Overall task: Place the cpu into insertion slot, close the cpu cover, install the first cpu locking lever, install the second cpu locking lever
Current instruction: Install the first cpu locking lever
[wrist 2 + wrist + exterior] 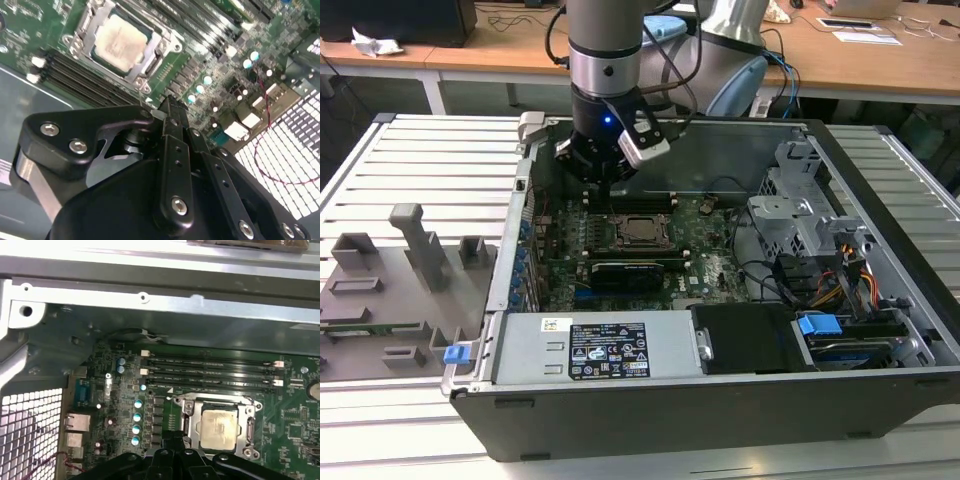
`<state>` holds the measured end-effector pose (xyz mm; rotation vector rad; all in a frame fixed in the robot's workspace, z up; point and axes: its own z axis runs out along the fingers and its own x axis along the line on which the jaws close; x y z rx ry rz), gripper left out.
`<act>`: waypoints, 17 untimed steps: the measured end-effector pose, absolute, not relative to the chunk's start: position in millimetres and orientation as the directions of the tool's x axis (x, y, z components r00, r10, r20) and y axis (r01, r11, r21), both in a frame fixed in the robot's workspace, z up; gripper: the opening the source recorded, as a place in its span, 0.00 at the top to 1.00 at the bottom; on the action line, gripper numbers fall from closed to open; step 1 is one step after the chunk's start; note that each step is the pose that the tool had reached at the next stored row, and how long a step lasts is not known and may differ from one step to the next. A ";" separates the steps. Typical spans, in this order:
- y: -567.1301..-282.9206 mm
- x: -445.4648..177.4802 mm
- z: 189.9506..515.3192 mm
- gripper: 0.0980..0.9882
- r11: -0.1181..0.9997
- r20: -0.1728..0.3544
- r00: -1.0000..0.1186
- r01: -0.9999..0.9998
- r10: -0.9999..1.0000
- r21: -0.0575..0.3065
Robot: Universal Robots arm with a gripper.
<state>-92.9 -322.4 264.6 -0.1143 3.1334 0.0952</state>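
Note:
The cpu [642, 229] is a pale silver square lying flat in its socket on the green motherboard, also seen in both wrist views [120, 42] [218, 428]. The cpu cover [150, 67], a thin silvery frame, lies down around the chip [220, 402]. I cannot make out how the locking levers stand. My gripper [605, 185] hangs inside the open case, just above the board and a little beyond the socket toward the back wall. Its black fingers [170, 117] are pressed together with nothing between them, and their tips [172, 442] sit just beside the socket's edge.
Black memory slots [210, 372] run between the socket and the case's back wall [165, 305]. A long black card [630, 270] lies in front of the socket. The power supply [600, 350], a drive cage [800, 210] and cables crowd the front and right. A grey fixture tray [390, 290] sits outside, left.

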 end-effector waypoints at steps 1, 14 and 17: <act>-320.8 -95.7 264.0 0.99 0.995 -0.007 -0.997 -0.074 -0.074 0.060; -294.8 -105.7 256.5 0.99 0.995 -0.007 -0.997 -0.076 -0.076 0.060; -294.2 -102.7 256.4 0.99 0.995 -0.007 -0.997 -0.076 -0.076 0.060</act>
